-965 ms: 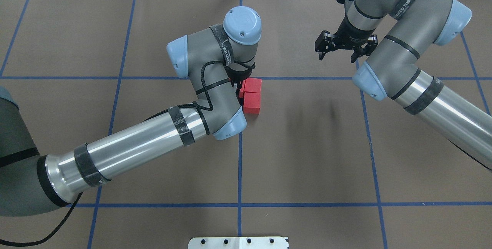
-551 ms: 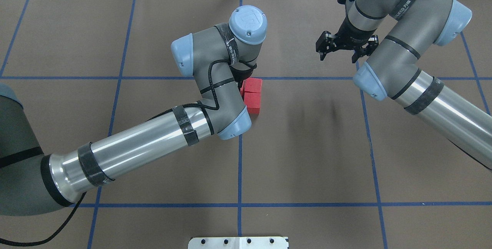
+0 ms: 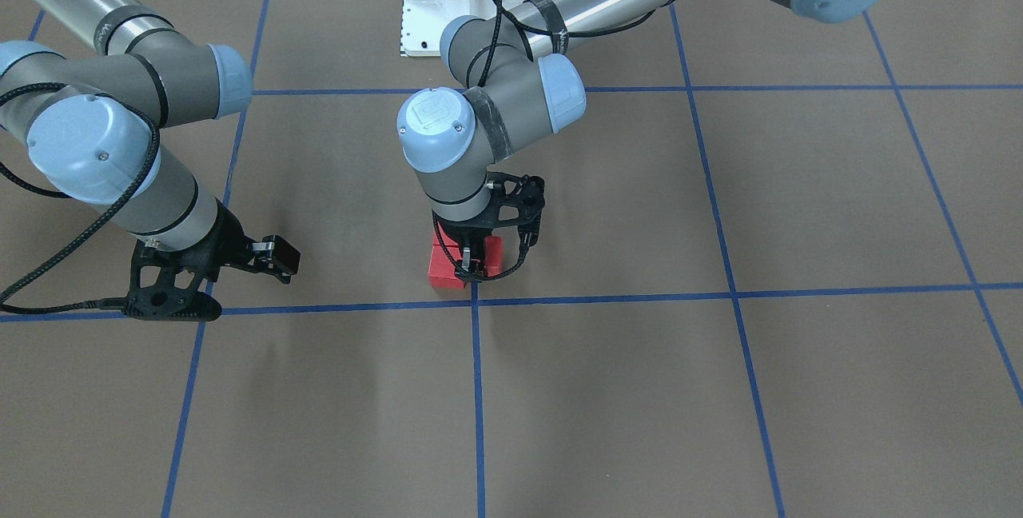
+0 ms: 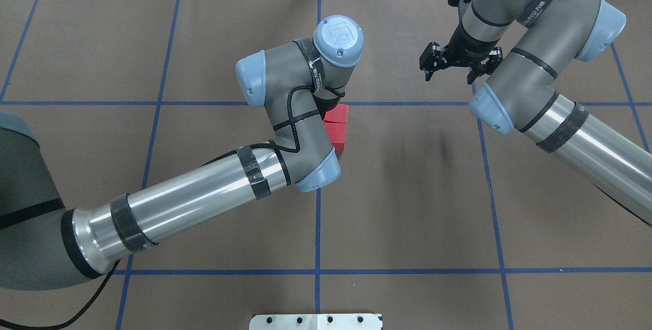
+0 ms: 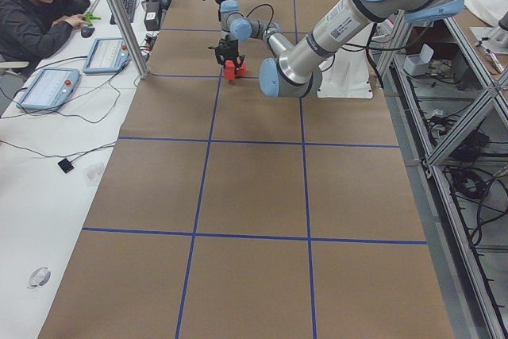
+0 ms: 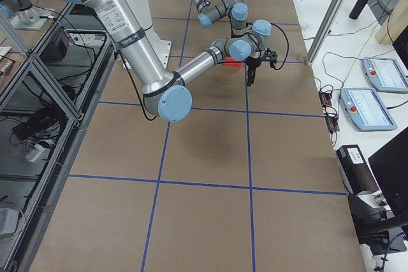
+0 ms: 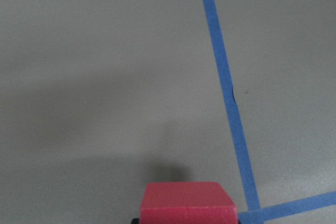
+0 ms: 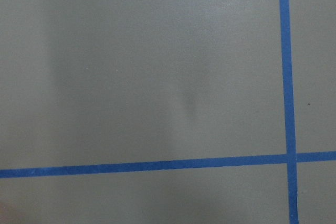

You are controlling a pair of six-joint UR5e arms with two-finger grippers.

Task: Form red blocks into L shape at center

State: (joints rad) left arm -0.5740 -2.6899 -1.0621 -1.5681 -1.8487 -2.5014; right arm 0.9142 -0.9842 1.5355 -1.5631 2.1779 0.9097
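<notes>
— Across the counter [image 3: 799, 198], facing the robot, what do you see?
— The left claw [image 3: 470, 266] points straight down onto the red blocks [image 3: 442, 272]. They sit just on the robot's side of the center [image 3: 474, 300], mostly to that view's left of the vertical tape. The claw's fingers are drawn in narrow against the red. The right claw [image 3: 228, 278] hangs well off toward the view's left, with its fingers spread wide.

— And from overhead?
— Two of the red blocks show, one touching the other in a short column just beside the crossing. The left arm [image 4: 204, 192] has its wrist over the crossing and over its own claw. It hides whatever else lies under there, so I can't tell what shape the blocks make. The right claw is well apart at the upper right, fingers wide above the counter.

— Side cameras?
— From the robot's left end the blocks are a small red spot under the left claw. A person [image 5: 40, 13] in a dark jacket sits at a desk alongside the counter. From the right end only a small patch of red shows between the arms.

— Wrist cameras?
— The left one shows one red block [image 7: 188, 200] at the bottom edge, dead centre, with a dark bit of finger at its lower left corner. To me it looks clamped on that block. The tape crossing lies just to the block's right. The right one shows only counter and two blue tape lines [image 8: 286, 77] crossing.
</notes>
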